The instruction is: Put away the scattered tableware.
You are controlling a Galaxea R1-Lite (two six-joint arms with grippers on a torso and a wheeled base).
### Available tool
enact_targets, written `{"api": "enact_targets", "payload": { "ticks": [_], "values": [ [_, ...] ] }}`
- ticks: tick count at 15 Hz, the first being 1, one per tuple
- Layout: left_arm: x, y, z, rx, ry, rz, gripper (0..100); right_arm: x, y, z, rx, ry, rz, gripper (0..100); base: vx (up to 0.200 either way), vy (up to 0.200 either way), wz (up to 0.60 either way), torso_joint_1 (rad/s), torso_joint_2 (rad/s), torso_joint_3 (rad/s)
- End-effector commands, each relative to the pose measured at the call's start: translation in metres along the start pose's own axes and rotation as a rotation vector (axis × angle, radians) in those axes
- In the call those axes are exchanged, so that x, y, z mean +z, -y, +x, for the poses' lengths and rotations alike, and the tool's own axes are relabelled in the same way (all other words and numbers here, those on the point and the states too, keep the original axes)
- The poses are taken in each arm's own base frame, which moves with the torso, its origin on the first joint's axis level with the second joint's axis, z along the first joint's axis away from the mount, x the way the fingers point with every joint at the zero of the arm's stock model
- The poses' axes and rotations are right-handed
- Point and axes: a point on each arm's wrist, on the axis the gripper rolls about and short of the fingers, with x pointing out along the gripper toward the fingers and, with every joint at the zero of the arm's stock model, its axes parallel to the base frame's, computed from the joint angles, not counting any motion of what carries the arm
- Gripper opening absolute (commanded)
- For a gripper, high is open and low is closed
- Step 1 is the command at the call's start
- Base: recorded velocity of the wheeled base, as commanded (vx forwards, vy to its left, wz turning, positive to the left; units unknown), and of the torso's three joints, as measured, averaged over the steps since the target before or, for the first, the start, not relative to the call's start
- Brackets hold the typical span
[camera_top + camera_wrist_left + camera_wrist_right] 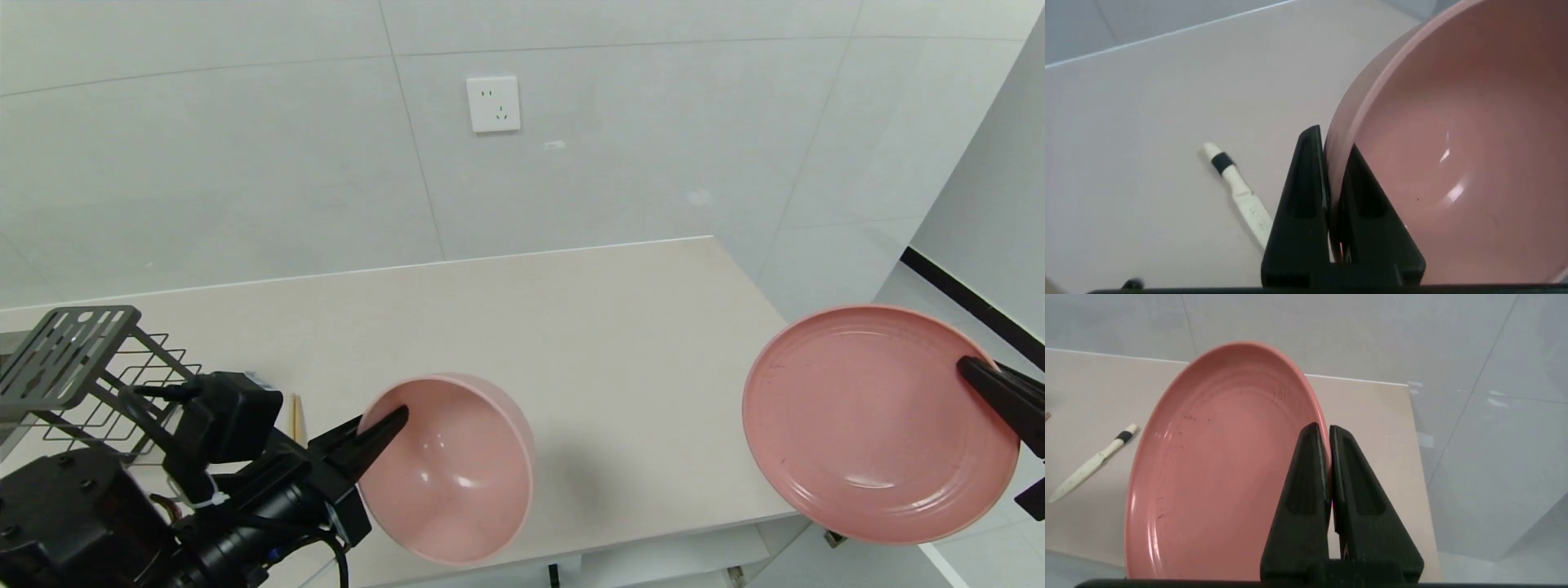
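Note:
A pink bowl hangs tilted above the table's front edge, its rim pinched by my left gripper; the rim of the bowl runs between the black fingers in the left wrist view. A pink plate is held tilted off the table's right end, my right gripper shut on its rim. In the right wrist view the plate sits in front of my right gripper. A white knife with a black band lies flat on the table, also seen as the knife.
A grey wire dish rack stands at the table's left end. The beige table ends at the right just before the plate. A tiled wall with a socket rises behind.

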Motion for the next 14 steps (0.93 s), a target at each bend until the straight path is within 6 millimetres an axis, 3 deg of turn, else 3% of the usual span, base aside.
{"api": "enact_targets", "payload": {
  "ticks": [1, 14],
  "values": [
    [-0.0014, 0.0023, 0.0024, -0.013, -0.007, 0.000, 0, -0.0010, 0.0001, 0.0009, 0.001, -0.007, 0.001, 0, 0.000, 0.000, 0.00, 0.000, 0.00, 0.000],
    [0.0017, 0.0071, 0.0013, -0.037, 0.011, 0.092, 0, -0.0010, -0.0037, 0.0012, 0.031, -0.008, 0.068, 0, -0.200, 0.000, 0.00, -0.001, 0.00, 0.002]
  ]
}}
